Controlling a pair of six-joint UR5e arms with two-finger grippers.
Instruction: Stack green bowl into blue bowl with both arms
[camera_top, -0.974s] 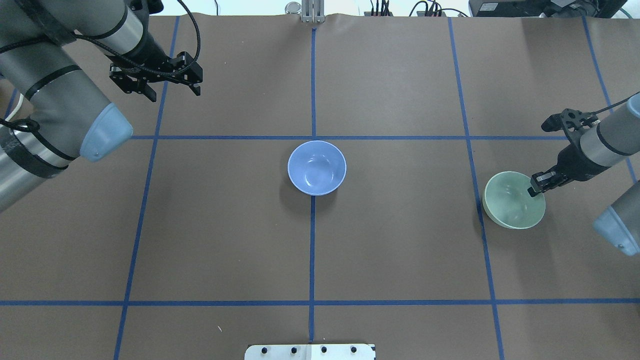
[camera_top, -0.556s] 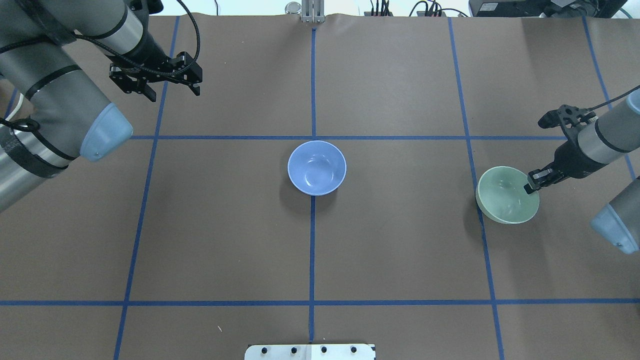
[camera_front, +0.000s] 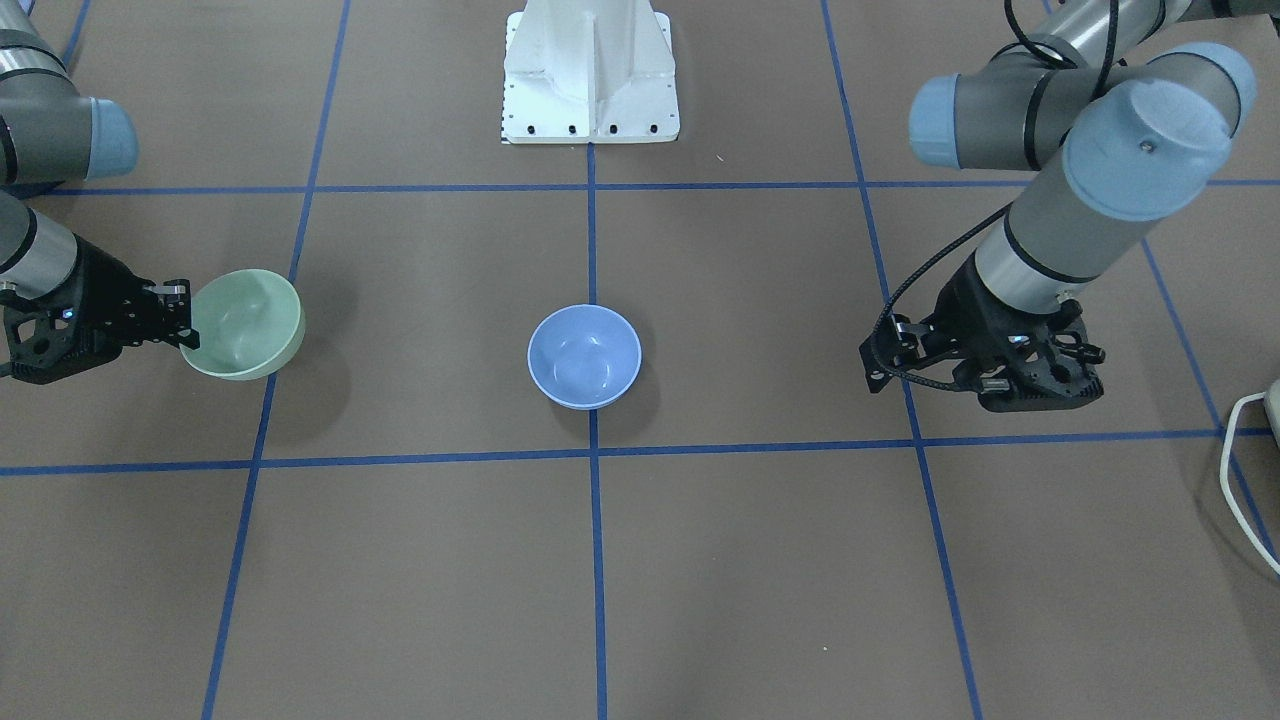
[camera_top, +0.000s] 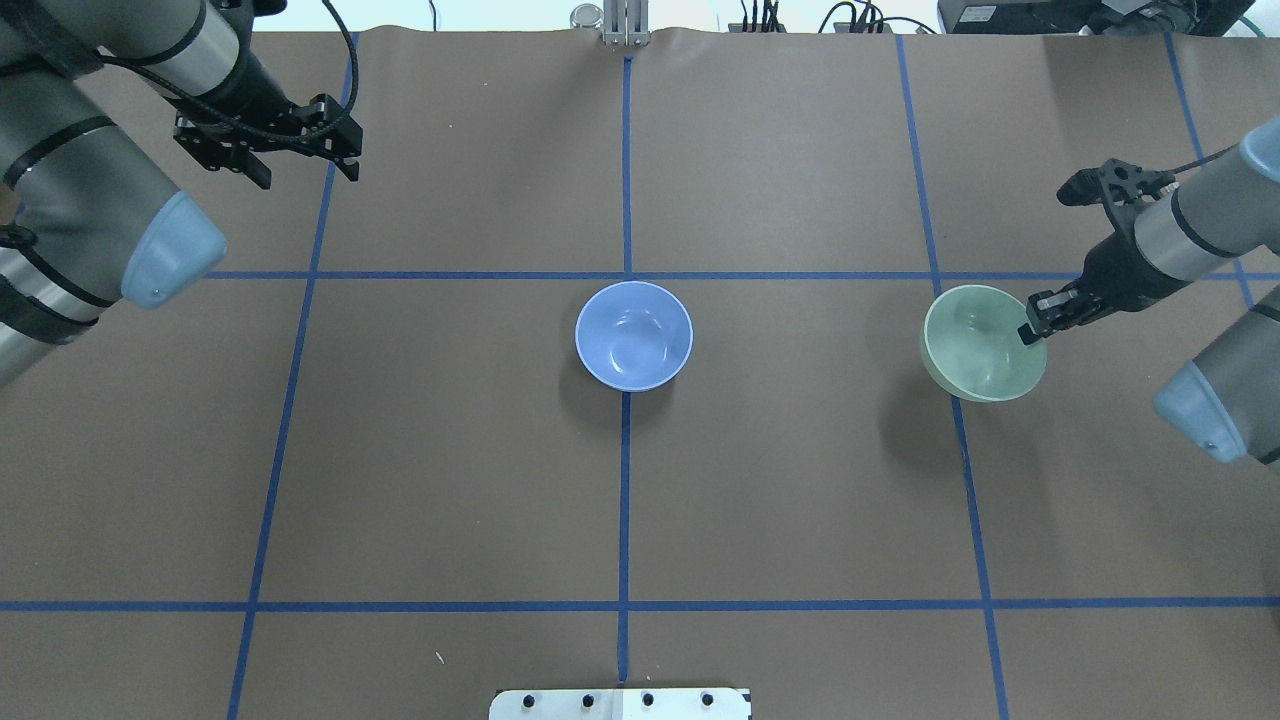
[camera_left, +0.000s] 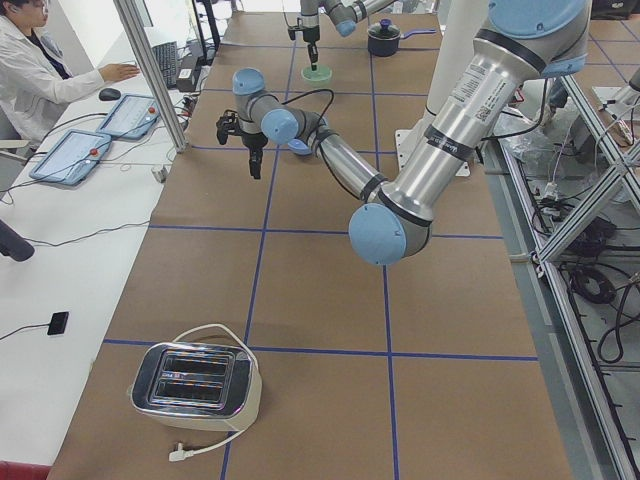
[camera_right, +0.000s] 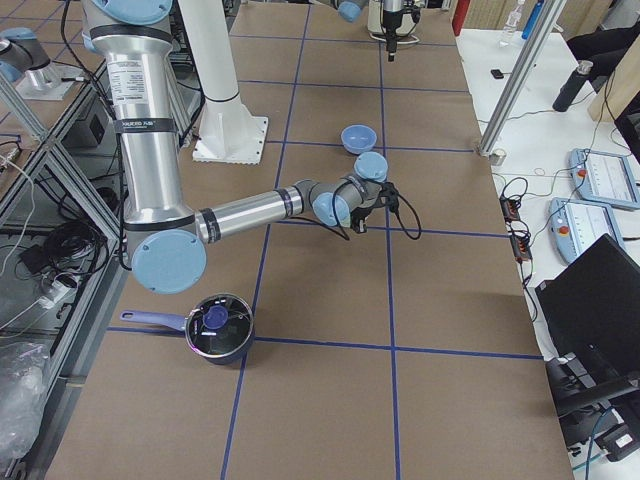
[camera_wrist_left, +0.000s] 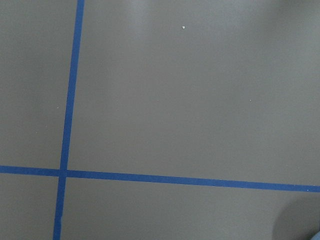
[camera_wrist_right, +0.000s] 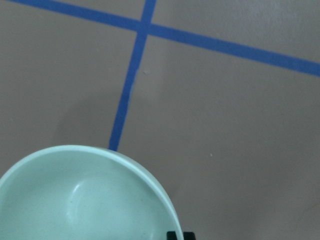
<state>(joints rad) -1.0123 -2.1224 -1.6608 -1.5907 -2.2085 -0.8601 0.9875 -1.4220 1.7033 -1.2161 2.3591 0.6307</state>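
Note:
The green bowl hangs tilted above the table at the right, with its shadow below it. My right gripper is shut on its right rim. In the front view the green bowl and right gripper are at the left. The right wrist view shows the green bowl at the bottom left. The blue bowl sits upright at the table's middle, also in the front view. My left gripper is open and empty at the far left, well away from both bowls.
Blue tape lines grid the brown table cover. The white mounting base stands at the robot's side of the table. A toaster sits at the left end. A dark pot sits at the right end.
My right gripper has lifted the green bowl and carried it left and away from the robot, toward the blue bowl. My left gripper has drawn back to the far left.

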